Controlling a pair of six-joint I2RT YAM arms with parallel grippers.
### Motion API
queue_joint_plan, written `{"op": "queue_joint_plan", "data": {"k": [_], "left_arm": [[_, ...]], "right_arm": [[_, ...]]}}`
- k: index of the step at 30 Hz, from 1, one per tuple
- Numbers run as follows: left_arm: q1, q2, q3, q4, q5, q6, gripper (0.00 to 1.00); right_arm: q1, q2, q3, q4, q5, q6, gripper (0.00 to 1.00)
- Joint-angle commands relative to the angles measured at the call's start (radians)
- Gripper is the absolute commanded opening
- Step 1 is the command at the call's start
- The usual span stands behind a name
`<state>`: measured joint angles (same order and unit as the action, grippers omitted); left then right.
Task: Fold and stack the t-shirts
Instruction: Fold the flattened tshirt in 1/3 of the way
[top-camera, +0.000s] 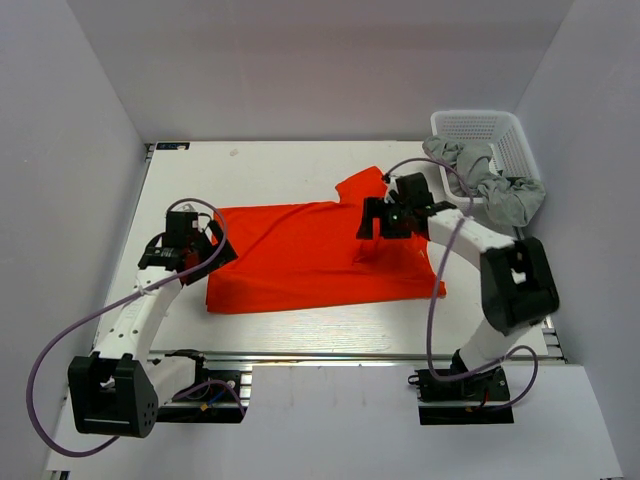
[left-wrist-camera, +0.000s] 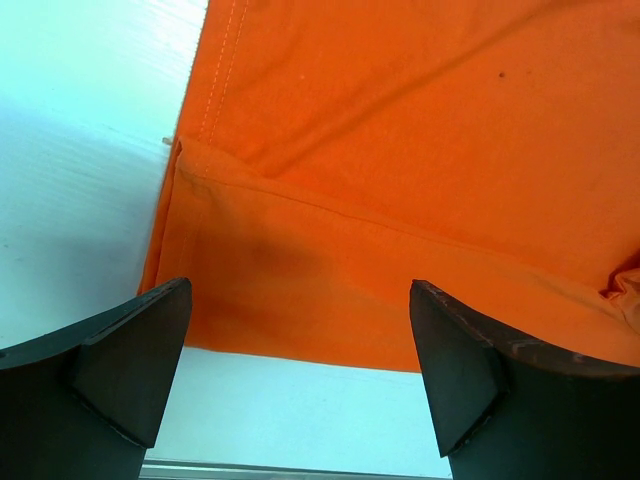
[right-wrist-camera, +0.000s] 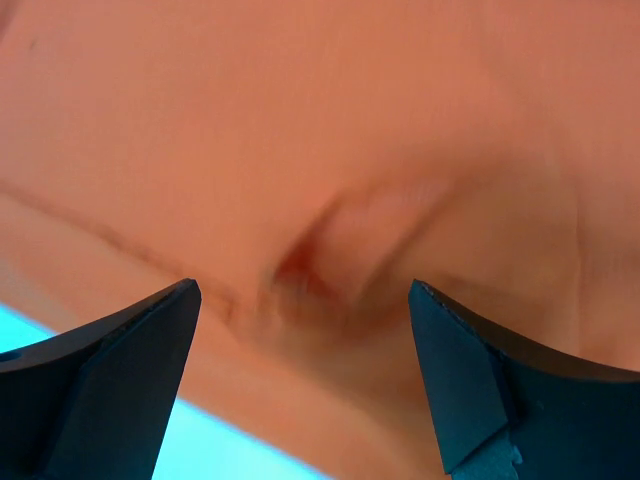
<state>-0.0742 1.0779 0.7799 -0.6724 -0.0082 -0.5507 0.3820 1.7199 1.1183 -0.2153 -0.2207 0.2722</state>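
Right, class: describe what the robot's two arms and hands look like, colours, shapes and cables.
The left arm and right arm have white links with boxy black joint housings. A thin purple-grey cable loops beside each. The left hand and right hand are black, each with two dark wedge-shaped fingers.

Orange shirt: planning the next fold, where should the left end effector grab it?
Probably its near-left corner, from above: the orange shirt lies flat on the table there, edge free, just under the open left end effector.
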Motion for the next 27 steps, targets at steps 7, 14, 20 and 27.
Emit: {"op": "queue_joint_plan", "data": {"k": [7, 14, 20, 27], "left_arm": [[0.004, 0.040, -0.010, 0.048, 0.030, 0.003, 1.00], [0.004, 0.040, -0.010, 0.048, 0.030, 0.012, 1.00], [0.004, 0.031, -0.010, 0.039, 0.030, 0.012, 1.00], [0.004, 0.031, -0.010, 0.039, 0.030, 0.012, 1.00]], "right_arm": [[0.008, -0.140, -0.209, 0.028, -0.137, 0.007, 0.90], [0.032, -0.027, -0.135, 0.088, -0.190, 0.002, 0.90], [0.046, 0.067, -0.049, 0.131, -0.204, 0.016, 0.90], [0.061, 0.199, 0.104, 0.097, -0.151, 0.021, 0.90]]}}
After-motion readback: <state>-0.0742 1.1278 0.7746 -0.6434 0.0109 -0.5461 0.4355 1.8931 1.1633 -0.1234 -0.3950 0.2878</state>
